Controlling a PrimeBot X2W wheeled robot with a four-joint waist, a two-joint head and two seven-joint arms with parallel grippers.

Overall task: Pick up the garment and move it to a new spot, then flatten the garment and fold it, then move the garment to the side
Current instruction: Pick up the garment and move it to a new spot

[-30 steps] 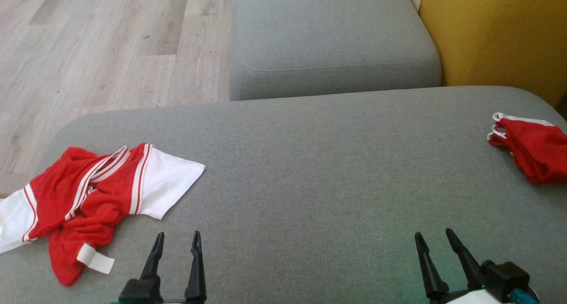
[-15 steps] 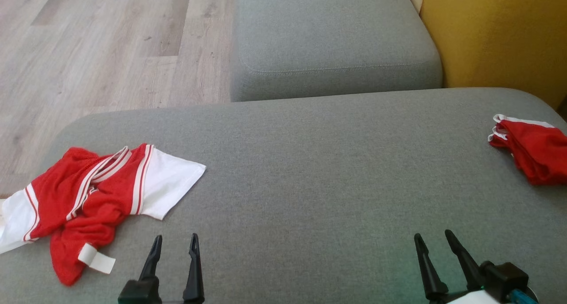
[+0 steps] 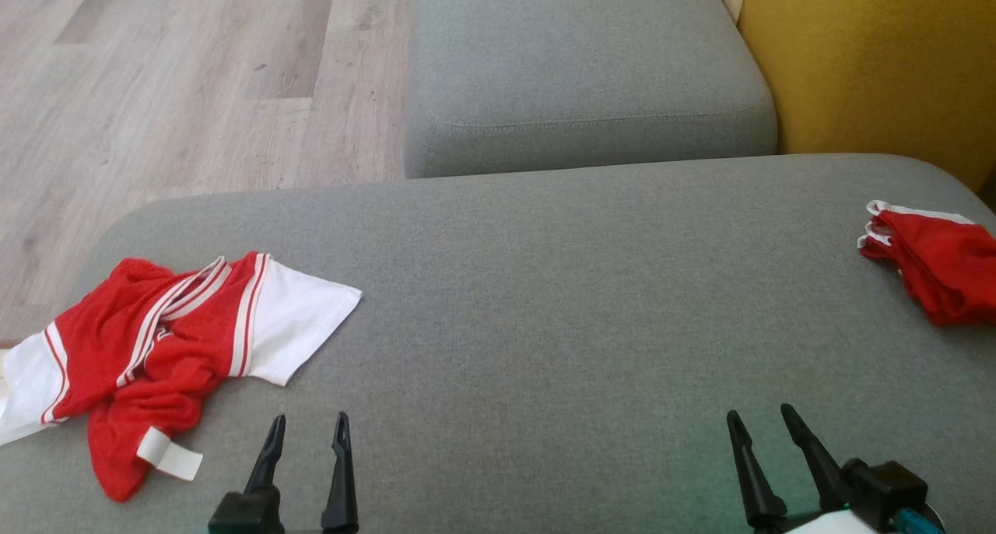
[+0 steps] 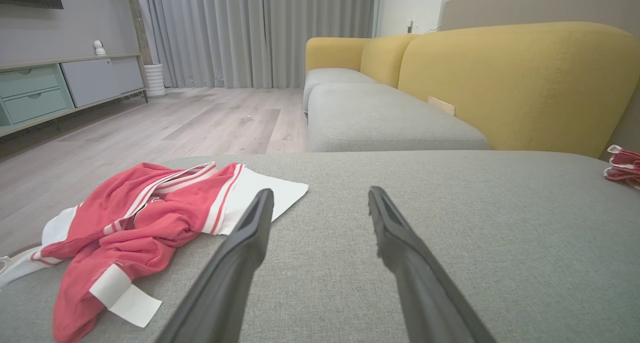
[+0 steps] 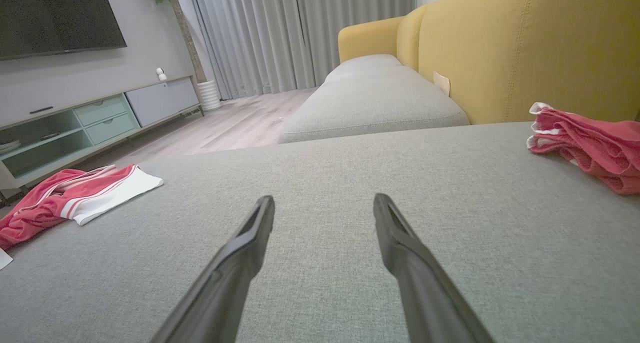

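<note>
The crumpled red-and-white jersey (image 3: 156,339) lay at eight o'clock on the grey cushion (image 3: 545,300); left gripper (image 3: 310,419) and right gripper (image 3: 759,411) gaped wide, empty.

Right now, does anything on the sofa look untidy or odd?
Yes: the red and white garment lies crumpled near the left edge of the grey cushion. The folded red garment at right looks tidy.
</note>
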